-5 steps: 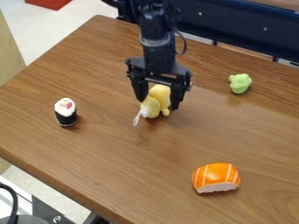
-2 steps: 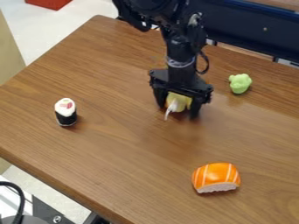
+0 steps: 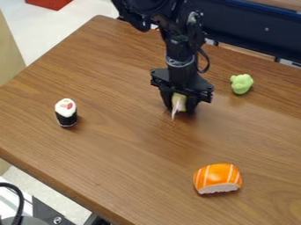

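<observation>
Yellow toy (image 3: 179, 100) between fingers of gripper (image 3: 180, 109); three items nearby

The green toy (image 3: 241, 83) lay near the table's (image 3: 117, 145) far edge, to the right of the gripper in the view. The sushi roll (image 3: 66, 113) stood upright well apart at the left, and the orange sushi piece (image 3: 217, 178) rested toward the near side. A dark blue panel (image 3: 247, 30) ran behind the table. The roll's white top bore a red mark. The gripper hung low over the table, fingers set narrow on the yellow toy, which they partly hid; a pale strip (image 3: 175, 110) dangled from it
</observation>
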